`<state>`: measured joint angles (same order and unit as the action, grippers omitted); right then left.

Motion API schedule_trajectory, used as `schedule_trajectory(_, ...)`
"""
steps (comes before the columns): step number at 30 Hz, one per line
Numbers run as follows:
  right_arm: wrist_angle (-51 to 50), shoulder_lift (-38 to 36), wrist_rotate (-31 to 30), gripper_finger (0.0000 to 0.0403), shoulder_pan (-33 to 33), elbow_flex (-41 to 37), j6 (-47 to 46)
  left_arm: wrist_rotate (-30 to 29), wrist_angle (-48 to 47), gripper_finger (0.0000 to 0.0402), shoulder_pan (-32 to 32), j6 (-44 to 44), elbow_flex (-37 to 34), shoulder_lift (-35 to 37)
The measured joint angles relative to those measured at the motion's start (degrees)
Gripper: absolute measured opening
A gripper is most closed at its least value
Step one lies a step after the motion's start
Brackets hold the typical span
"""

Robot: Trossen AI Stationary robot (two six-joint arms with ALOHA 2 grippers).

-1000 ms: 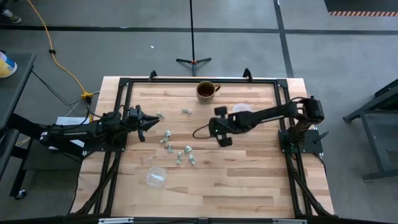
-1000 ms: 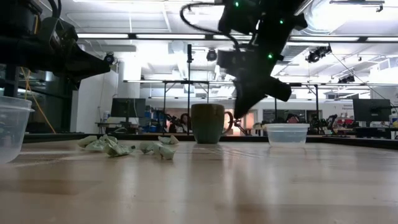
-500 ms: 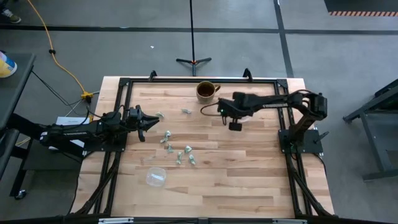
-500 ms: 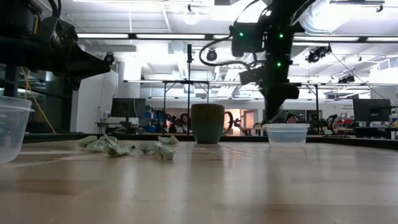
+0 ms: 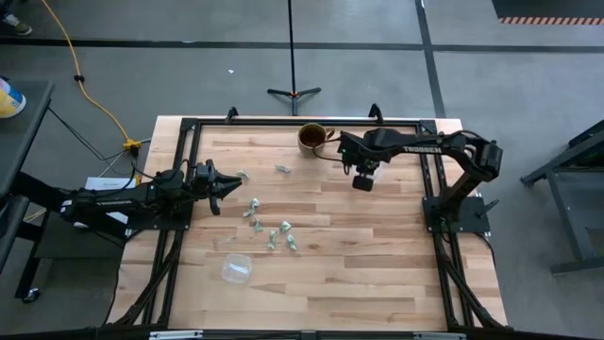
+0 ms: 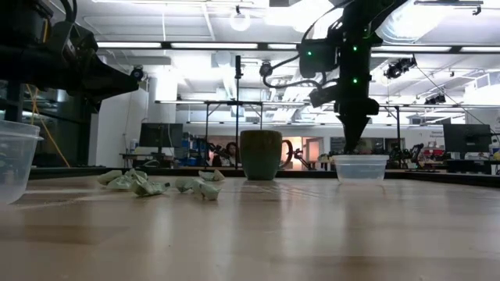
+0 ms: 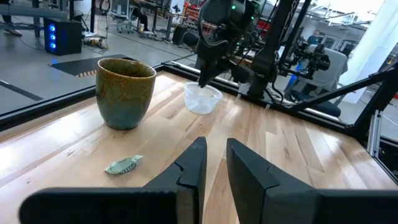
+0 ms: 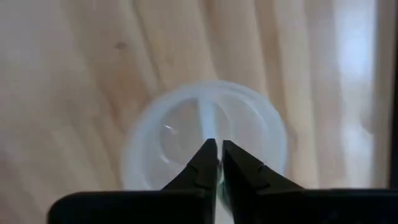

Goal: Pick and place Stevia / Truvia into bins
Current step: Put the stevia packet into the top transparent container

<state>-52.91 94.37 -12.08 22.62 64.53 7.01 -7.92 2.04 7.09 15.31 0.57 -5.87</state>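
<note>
Several pale green Stevia packets (image 5: 271, 229) lie loose on the table's middle-left; one (image 7: 124, 165) lies near the brown mug (image 5: 313, 138). One clear cup (image 5: 236, 268) stands near the front left. The other cup (image 6: 359, 168) stands at the far right, right of the mug. My right gripper (image 5: 363, 176) hovers just above that cup, pointing down, shut on a thin pale packet (image 8: 207, 121). My left gripper (image 5: 223, 189) waits open and empty at the table's left edge, above the table. My right gripper pinches a thin pale strip, seen edge-on (image 8: 208, 134), between its two fingertips. The fingers point straight down over the middle of the cup (image 8: 143, 137). The strip hangs below the fingertips, clear of the table; which part of the packet they have does not show.
The brown mug (image 7: 124, 93) stands just left of the far cup (image 7: 202, 99). A black frame (image 5: 189, 132) runs round the table's edges. Bare wood lies across the near and right parts of the table.
My right gripper has gone from the table's middle toward the far right, to a spot over the far cup. It has tipped from a slant to pointing straight down. My left gripper and the loose packets have kept still.
</note>
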Motion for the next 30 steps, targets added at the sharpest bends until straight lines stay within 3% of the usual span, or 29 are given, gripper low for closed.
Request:
schedule_trajectory(5, 0.59, 0.0, -0.81, 0.0089, 0.4, 0.0, -0.58, 0.0, 0.0, 0.0099, 0.0, 0.0, 0.01, 0.02)
schedule_trajectory(7, 2.96, 0.0, 1.9, 0.0118, 0.36, 0.0, -0.29, 0.0, 0.0, 0.0099, 0.02, 0.0, -0.01, 0.02)
schedule_trajectory(12, 17.17, 0.0, 26.37, 0.0176, -1.34, -0.01, 4.68, 0.0, 0.01, 0.0099, 0.01, 0.0, -0.02, 0.0)
schedule_trajectory(15, 33.7, 0.0, 32.11, 0.0193, -4.22, -1.16, 5.47, -0.02, 0.0, 0.0099, 0.02, 0.0, 0.01, 0.02)
schedule_trajectory(20, 56.27, 2.86, 24.9, 0.0202, -9.67, -3.34, 4.08, -0.02, 0.01, 0.0099, 0.01, 0.0, 0.0, 0.02)
schedule_trajectory(26, 65.33, 8.84, 11.05, 0.0206, -14.51, -3.46, 4.96, -0.02, 0.0, 0.0099, 0.02, 0.0, 0.01, 0.02)
schedule_trajectory(30, 68.12, 12.59, 8.59, 0.0218, -15.0, -3.21, 4.98, -0.04, 0.0, 0.0099, 0.02, 0.0, 0.0, 0.02)
